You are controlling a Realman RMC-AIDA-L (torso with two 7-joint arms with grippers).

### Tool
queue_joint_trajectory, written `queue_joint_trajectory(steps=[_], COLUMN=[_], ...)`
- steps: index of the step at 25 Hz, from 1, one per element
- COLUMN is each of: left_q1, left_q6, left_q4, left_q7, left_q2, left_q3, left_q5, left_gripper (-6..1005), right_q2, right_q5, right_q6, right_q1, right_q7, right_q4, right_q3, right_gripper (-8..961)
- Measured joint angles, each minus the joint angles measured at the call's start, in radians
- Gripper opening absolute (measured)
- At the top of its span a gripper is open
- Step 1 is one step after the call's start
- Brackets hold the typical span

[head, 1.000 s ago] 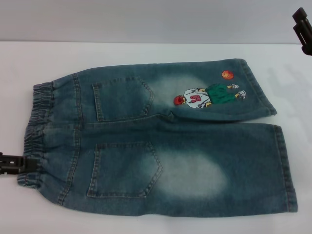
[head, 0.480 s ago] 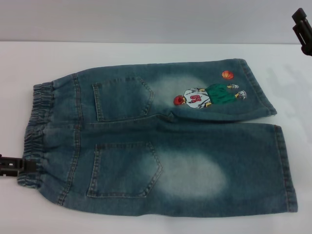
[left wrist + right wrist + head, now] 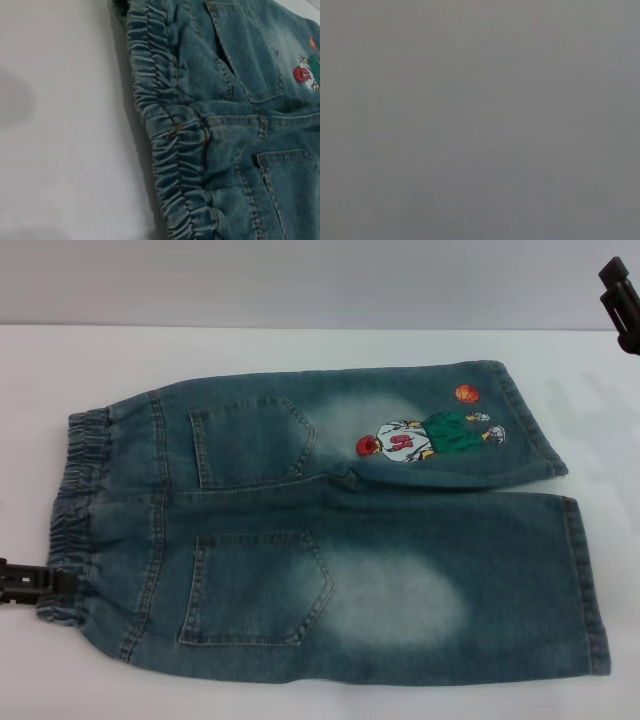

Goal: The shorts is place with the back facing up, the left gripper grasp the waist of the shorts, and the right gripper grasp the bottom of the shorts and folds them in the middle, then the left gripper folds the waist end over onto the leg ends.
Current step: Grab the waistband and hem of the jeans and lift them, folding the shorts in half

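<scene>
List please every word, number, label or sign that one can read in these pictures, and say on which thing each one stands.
A red number on the white jersey of the embroidered basketball player, on the far leg of the denim shorts: too blurred to read for certain.
No brand label or tag shows on the waistband or the back pockets.
The right wrist view shows no text at all.
</scene>
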Motion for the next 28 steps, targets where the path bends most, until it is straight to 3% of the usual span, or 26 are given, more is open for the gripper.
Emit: queue_joint_trajectory(steps=[28], left_q1=[-0.013], left_q6=[0.001], left_q4=[0.000], left_q7=[-0.010], left_q2=[0.000], left_q3=[-0.005], left_q5=[0.039], left_gripper=[815], right_q2=[0.000], right_q5=[0.000], right_q6=[0.001], right_q1=[0.001], right_q7=[0.000], right_q4=[0.000], right_q3=[-0.001], right_gripper=[567])
